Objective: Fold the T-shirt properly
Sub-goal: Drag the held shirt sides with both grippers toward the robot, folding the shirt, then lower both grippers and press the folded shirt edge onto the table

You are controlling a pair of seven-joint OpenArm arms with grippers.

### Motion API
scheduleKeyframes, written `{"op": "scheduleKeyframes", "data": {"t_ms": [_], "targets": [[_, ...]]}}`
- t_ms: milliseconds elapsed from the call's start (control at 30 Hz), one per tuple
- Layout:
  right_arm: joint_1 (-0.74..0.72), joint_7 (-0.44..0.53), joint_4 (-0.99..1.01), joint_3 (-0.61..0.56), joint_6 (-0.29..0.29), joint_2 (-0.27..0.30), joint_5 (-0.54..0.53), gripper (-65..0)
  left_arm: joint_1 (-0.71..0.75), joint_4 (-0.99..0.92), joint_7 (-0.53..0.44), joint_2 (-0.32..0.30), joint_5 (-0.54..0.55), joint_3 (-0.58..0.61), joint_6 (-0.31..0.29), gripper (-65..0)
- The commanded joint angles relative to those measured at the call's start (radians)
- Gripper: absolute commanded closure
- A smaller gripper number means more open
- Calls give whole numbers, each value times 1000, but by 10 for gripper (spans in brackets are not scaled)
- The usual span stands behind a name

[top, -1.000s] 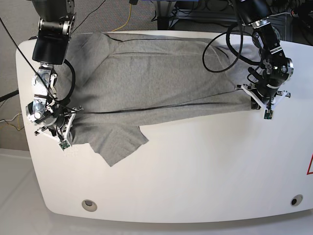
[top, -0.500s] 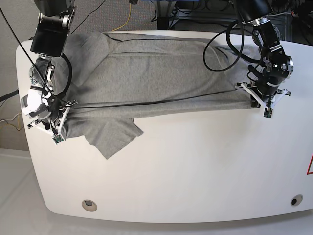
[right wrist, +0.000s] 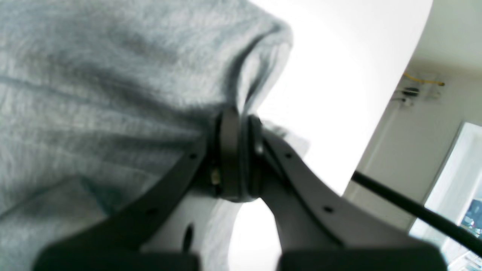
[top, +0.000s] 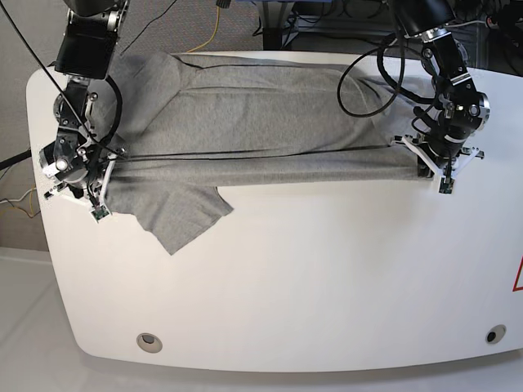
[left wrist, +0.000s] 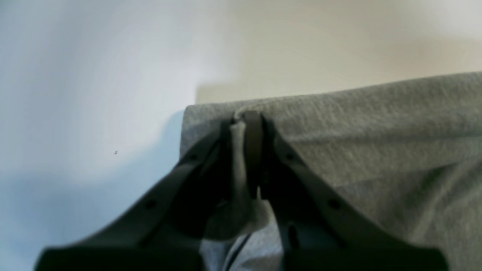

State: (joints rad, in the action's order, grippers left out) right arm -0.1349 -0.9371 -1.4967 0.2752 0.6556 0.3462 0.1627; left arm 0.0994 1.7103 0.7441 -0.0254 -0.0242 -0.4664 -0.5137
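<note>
A: Where is the soft heather-grey knit T-shirt [top: 261, 131]?

B: Stretched across the far half of your white surface [top: 327, 278], one sleeve flopping forward at left. At left, your right gripper [top: 91, 189] has its fingers pinching one end; at right, your left gripper [top: 431, 169] pinches the other end.

A: Handling?

B: Light and limp; grip the edges. Since the earlier frame, the front edge has moved back.

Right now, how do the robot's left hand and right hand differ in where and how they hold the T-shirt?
The left hand pinches the T-shirt at its straight, flat corner on the base view's right. The right hand pinches the opposite end, where a sleeve flap hangs out toward the table front. The fabric bunches at the right hand and lies smoother at the left hand. Both are shut on the cloth.
</note>
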Motion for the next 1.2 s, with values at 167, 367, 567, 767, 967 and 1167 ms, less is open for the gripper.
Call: {"op": "scheduleKeyframes", "data": {"t_ms": [167, 367, 567, 767, 967, 1167], "targets": [[27, -44, -71, 42, -6, 20, 22, -29, 0, 23, -16, -11, -1, -4, 10, -5], [59, -70, -111, 74, -6, 20, 18, -29, 26, 27, -16, -11, -1, -2, 10, -5], [99, -84, -146, 80, -6, 20, 24, -29, 53, 44, -16, -8, -3, -2, 13, -5], [137, -89, -152, 80, -6, 12, 18, -29, 64, 49, -16, 5, -3, -7, 14, -5], [160, -89, -152, 109, -6, -16, 25, -29, 95, 53, -16, 3, -3, -7, 13, -5], [186, -89, -158, 131, -4, -34, 25, -29, 115, 79, -16, 3, -3, -7, 13, -5]]}}
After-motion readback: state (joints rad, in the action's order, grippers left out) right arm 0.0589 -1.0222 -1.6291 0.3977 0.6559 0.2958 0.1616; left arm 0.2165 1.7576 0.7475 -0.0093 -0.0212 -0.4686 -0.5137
